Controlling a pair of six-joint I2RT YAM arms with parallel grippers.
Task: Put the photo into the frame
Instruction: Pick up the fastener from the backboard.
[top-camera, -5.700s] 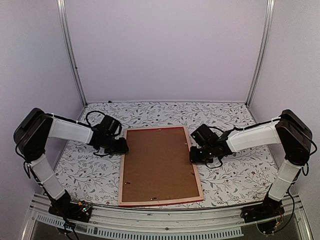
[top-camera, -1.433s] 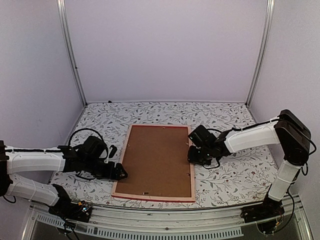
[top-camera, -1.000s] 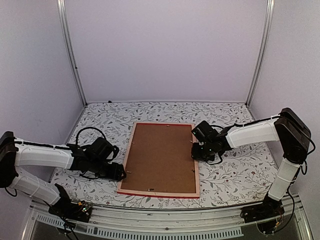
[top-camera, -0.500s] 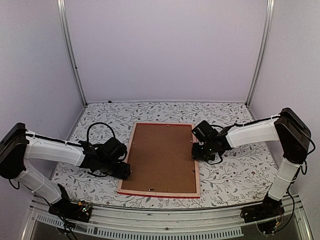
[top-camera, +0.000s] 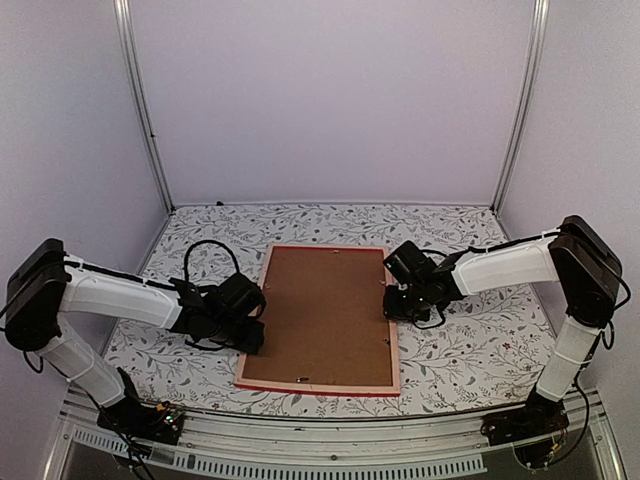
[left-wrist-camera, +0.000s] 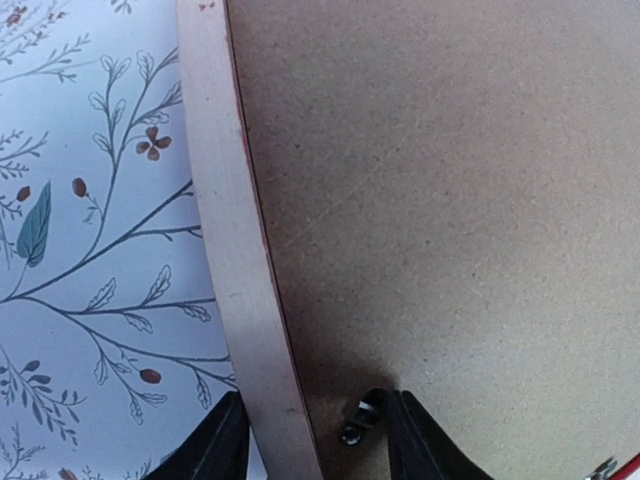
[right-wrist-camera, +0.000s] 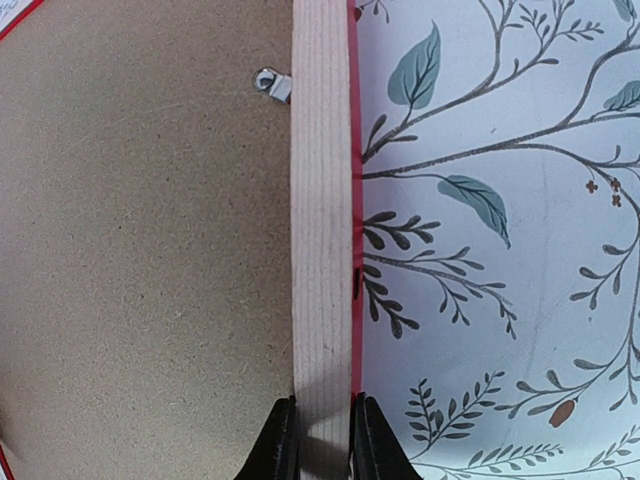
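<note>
At opposite rails of the frame (right-wrist-camera: 322, 200), right pincer (right-wrist-camera: 323, 440) clamps, left pincer (left-wrist-camera: 316, 440) straddles

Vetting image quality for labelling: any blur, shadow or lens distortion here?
Top external: evenly lit, sharp across the frame. Left wrist: its rail bows from lens distortion; dark shadow by the fingers. Right wrist: wood grain crisp, rail straight.

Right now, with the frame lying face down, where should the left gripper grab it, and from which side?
Probably the left rail, from above at its outer edge, straddling it with one side over the board. The rail is a thin strip; the board is flat and wide. The right gripper pinches the opposite rail likewise.
</note>
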